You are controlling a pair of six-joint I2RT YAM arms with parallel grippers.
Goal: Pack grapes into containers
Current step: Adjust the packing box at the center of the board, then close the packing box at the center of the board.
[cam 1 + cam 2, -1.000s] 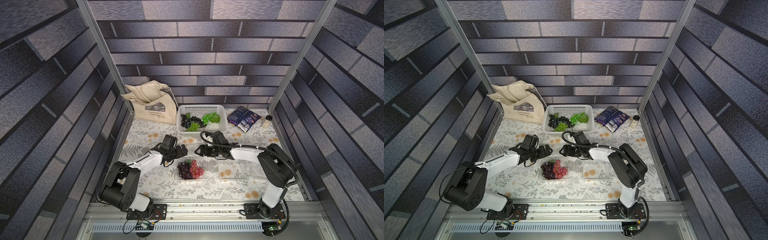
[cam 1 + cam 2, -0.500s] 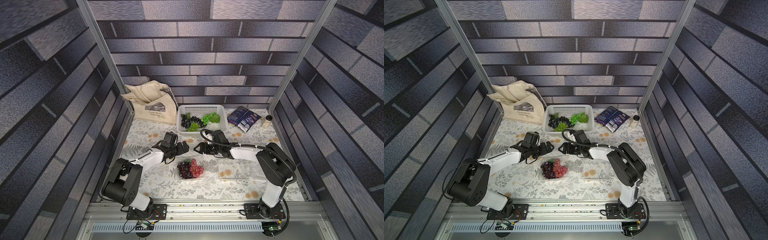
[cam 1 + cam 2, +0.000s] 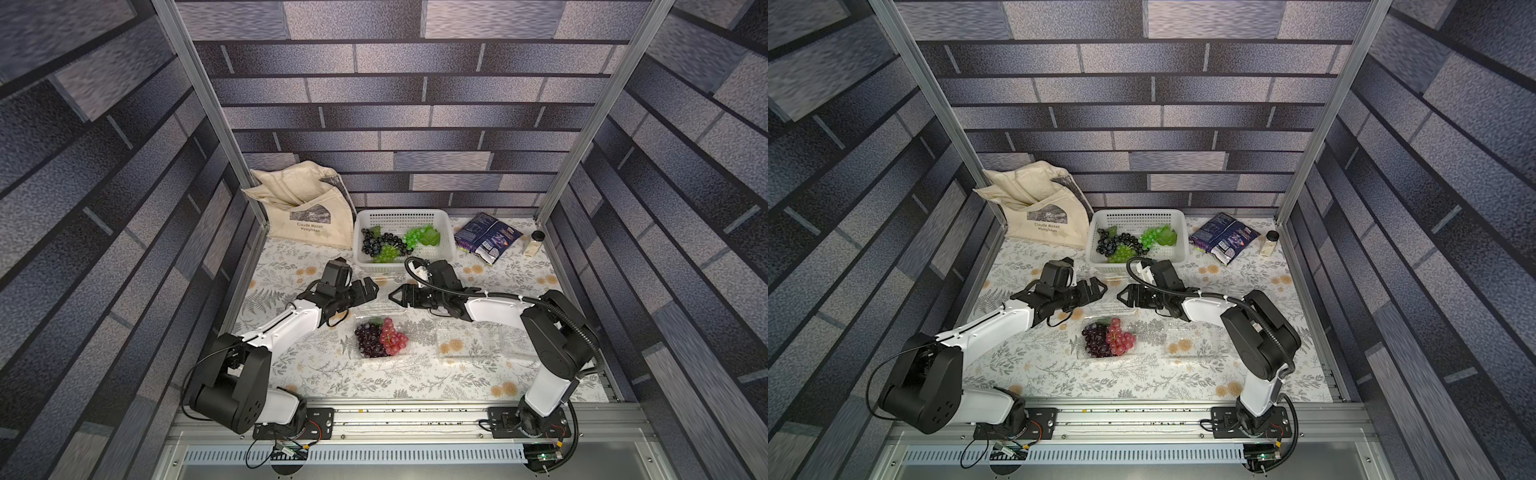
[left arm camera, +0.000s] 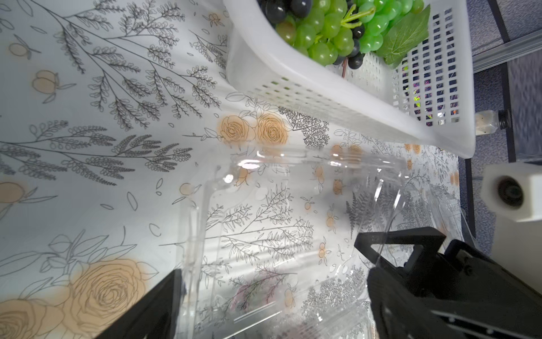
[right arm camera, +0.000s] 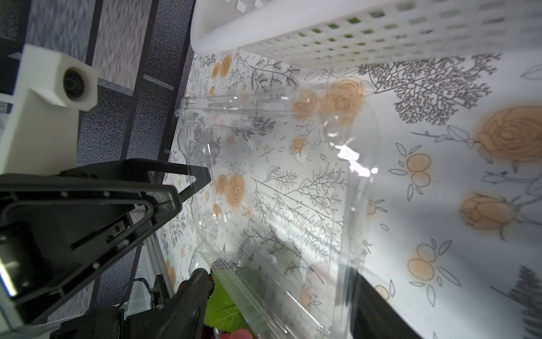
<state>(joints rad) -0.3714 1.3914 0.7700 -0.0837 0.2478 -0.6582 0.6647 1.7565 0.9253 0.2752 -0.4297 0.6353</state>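
Both arms extended low toward centre, left gripper (image 3: 372, 288) facing right gripper (image 3: 394, 294), tips near, jaws parted.

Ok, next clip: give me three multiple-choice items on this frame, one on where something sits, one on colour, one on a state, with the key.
1. Where are the green grapes?
A) in the white basket
B) on a plate
C) in a cardboard box

2. Which grapes lie in the filled clear container?
A) green and red
B) dark purple and red
C) green only

3. The other clear container is:
A) packed with green grapes
B) packed with red grapes
C) empty

Key:
1 A: both top views show them inside the basket at the back.
2 B: a dark purple bunch and a red bunch lie side by side in it.
3 C: only the tablecloth pattern shows through it.
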